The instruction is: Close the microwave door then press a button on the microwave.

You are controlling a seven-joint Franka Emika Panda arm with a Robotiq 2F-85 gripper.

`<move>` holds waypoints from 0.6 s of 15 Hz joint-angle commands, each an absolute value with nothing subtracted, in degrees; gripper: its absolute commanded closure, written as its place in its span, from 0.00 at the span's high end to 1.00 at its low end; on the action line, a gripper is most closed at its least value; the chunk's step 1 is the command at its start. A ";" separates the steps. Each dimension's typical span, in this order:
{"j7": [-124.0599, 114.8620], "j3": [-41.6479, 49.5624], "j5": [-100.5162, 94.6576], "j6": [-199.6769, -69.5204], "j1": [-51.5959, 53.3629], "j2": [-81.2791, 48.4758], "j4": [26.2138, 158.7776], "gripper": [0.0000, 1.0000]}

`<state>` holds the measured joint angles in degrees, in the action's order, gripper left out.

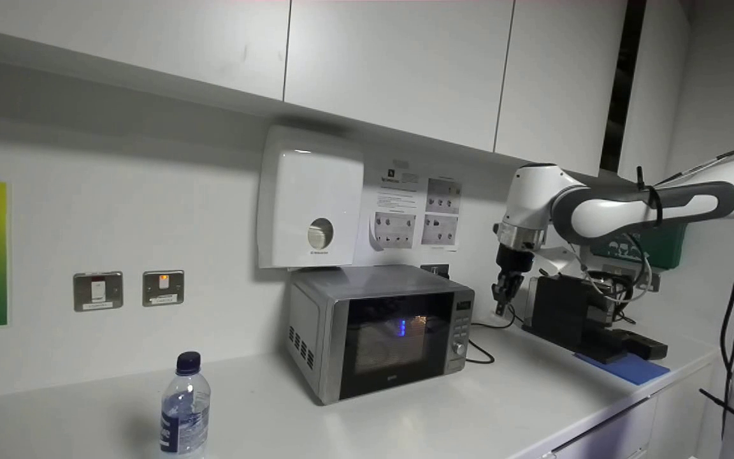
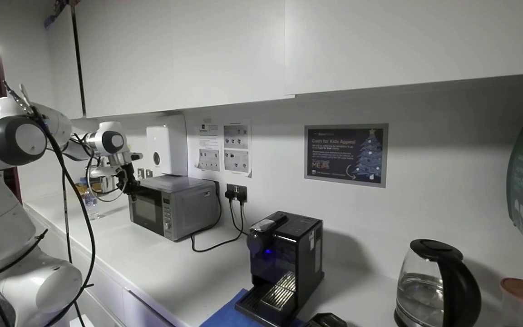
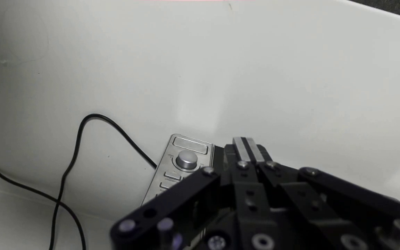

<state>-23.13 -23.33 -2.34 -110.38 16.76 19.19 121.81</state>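
The silver-grey microwave (image 1: 367, 280) (image 2: 193, 209) stands on the counter in both exterior views. Its dark glass microwave door (image 1: 373, 350) looks flush with the body, with a bluish glow on the window. Buttons (image 3: 172, 176) and a round knob (image 3: 186, 159) show on the control strip in the wrist view; the arm's linkage covers the strip's lower part. My gripper (image 3: 248, 149) is shut with nothing between its fingers. It points down in front of the microwave, higher than the counter. In an exterior view, a gap separates the gripper (image 1: 501, 309) from the microwave's side.
A water bottle (image 1: 185, 408) stands on the counter. A black coffee machine (image 2: 307, 254) sits on a blue mat (image 2: 225, 313), near a glass kettle (image 2: 425, 295). Black cables (image 2: 207, 249) trail behind the microwave. A white dispenser (image 1: 309, 191) and cupboards (image 1: 392, 64) hang above.
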 commanded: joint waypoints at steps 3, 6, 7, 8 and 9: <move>-29.42 -26.89 -1.16 -108.87 17.63 18.02 118.60 0.00; -34.00 -29.65 -1.84 -109.07 17.75 16.68 117.40 0.00; -36.29 -30.64 -2.04 -108.62 17.71 16.14 116.84 0.00; -38.14 -31.40 -2.19 -108.65 17.77 15.75 116.49 0.00; -40.21 -32.16 -2.22 -108.14 17.88 15.24 115.85 0.00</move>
